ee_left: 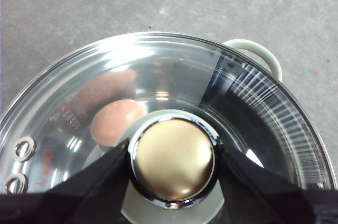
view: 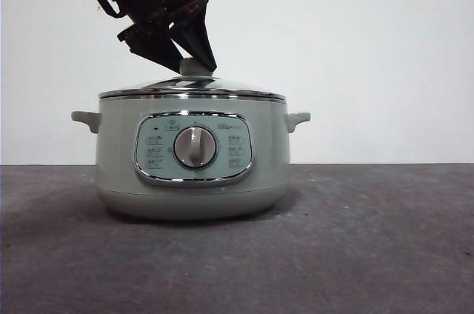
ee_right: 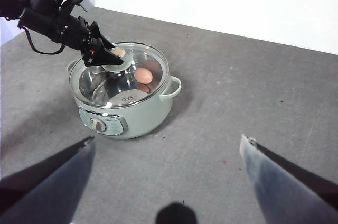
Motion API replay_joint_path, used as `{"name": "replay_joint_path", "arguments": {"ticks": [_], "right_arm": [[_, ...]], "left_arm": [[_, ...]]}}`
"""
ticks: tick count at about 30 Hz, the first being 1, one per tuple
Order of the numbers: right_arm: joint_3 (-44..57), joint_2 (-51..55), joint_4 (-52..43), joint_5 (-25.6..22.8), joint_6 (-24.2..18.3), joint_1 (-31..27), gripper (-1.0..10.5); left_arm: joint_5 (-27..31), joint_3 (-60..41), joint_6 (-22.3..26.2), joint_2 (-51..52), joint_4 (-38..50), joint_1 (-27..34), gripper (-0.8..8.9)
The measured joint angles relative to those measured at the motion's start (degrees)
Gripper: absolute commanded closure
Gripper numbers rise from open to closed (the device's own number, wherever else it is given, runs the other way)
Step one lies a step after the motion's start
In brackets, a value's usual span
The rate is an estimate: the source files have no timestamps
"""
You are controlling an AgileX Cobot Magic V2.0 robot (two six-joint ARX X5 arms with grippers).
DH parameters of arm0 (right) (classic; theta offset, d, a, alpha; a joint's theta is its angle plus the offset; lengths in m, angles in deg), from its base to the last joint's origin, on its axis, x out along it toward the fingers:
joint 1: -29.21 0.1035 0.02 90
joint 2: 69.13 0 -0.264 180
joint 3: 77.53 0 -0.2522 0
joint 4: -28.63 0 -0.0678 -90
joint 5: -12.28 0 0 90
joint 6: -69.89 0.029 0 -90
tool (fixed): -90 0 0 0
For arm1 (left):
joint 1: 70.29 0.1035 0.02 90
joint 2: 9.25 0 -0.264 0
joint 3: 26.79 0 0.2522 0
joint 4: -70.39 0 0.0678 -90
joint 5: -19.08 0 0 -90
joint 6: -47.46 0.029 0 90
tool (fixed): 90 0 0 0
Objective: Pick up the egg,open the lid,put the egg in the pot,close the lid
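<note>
Grey, speckled tabletop before a plain white wall: lid seated on the pot, egg inside, left gripper at the knob.

On that tabletop (view: 370, 240) stands the large round pale sage-green electric pot (view: 191, 158), its chrome-framed control panel and central dial facing the front camera. The round clear glass lid (ee_left: 174, 76) with its shiny steel rim rests level on the pot. Through the glass, the small reddish-brown oval egg (ee_left: 113, 121) lies on the pot's floor, off to one side of the centre. The left gripper (ee_left: 171, 161) reaches down at a slant, its two black jaws pressed against opposite sides of the lid's knob (ee_left: 171, 160), gripping it. The right gripper (ee_right: 169, 152) hangs well away from the pot, jaws spread wide, holding nothing.
</note>
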Motion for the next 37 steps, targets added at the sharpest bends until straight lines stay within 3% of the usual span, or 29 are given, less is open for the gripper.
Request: {"name": "replay_joint_path", "arguments": {"ticks": [10, 12, 16, 17, 37], "right_arm": [[0.0, 0.0, 0.0, 0.0, 0.0, 0.0, 4.8], [0.0, 0.0, 0.0, 0.0, 0.0, 0.0, 4.8], [0.0, 0.0, 0.0, 0.0, 0.0, 0.0, 4.8], [0.1, 0.0, 0.0, 0.0, 0.0, 0.0, 4.8], [0.1, 0.0, 0.0, 0.0, 0.4, 0.0, 4.8]], "left_arm": [[0.1, 0.3, 0.7, 0.0, -1.7, 0.0, 8.03], [0.1, 0.3, 0.8, 0.0, -1.8, 0.0, 7.06], [0.1, 0.4, 0.8, 0.0, -2.1, 0.0, 4.21], [0.1, 0.5, 0.8, 0.0, -2.1, 0.0, 3.92], [1.0, 3.5, 0.1, 4.2, -8.2, 0.9, 3.92]]}}
